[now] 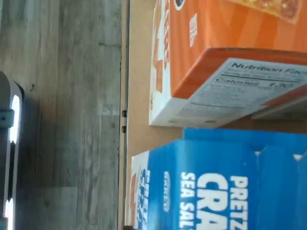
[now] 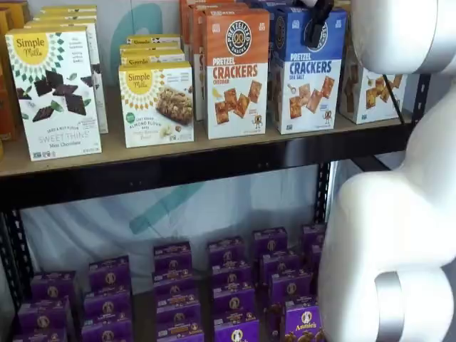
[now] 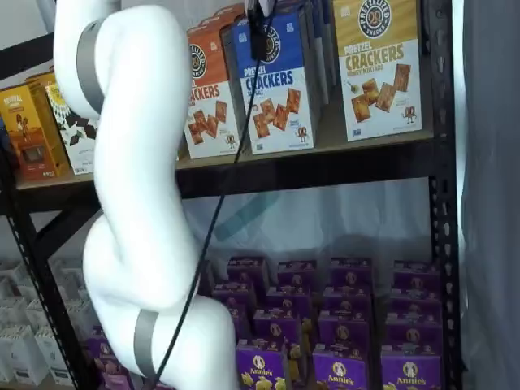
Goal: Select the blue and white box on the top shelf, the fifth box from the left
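Note:
The blue and white box [image 2: 308, 78] stands on the top shelf [image 2: 178, 169], between an orange-topped Cheddar box [image 2: 236, 71] and a yellow-topped cracker box [image 2: 370, 89]. It shows in both shelf views [image 3: 276, 97]. In the wrist view its blue top [image 1: 216, 182] lies close below the camera, beside the orange box [image 1: 216, 48]. My gripper [image 2: 315, 25] hangs at the blue box's upper front. Only a black finger with a cable shows [image 3: 258, 32]. No gap shows, and I cannot tell whether it touches the box.
Simple Mills boxes [image 2: 53, 92] stand further left on the shelf. Several purple Annie's boxes [image 3: 341, 325] fill the lower shelf. My white arm [image 3: 130, 162] stands in front of the rack. A black upright [image 3: 443, 162] bounds the shelf's right end.

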`<move>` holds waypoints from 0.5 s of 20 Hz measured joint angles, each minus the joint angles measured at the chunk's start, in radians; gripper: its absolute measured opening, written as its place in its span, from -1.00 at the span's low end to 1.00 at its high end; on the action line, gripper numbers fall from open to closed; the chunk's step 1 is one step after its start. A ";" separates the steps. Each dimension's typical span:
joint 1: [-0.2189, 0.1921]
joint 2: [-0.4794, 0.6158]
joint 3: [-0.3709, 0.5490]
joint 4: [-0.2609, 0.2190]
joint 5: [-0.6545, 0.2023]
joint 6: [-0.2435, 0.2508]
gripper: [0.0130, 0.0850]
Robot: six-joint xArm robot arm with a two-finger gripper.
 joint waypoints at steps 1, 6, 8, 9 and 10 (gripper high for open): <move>0.000 0.000 0.001 0.001 0.002 0.000 1.00; -0.004 -0.001 0.003 0.005 0.006 -0.003 0.78; -0.007 -0.002 0.002 0.007 0.007 -0.004 0.67; -0.007 -0.001 0.001 0.007 0.009 -0.005 0.67; -0.008 0.000 0.000 0.007 0.010 -0.005 0.56</move>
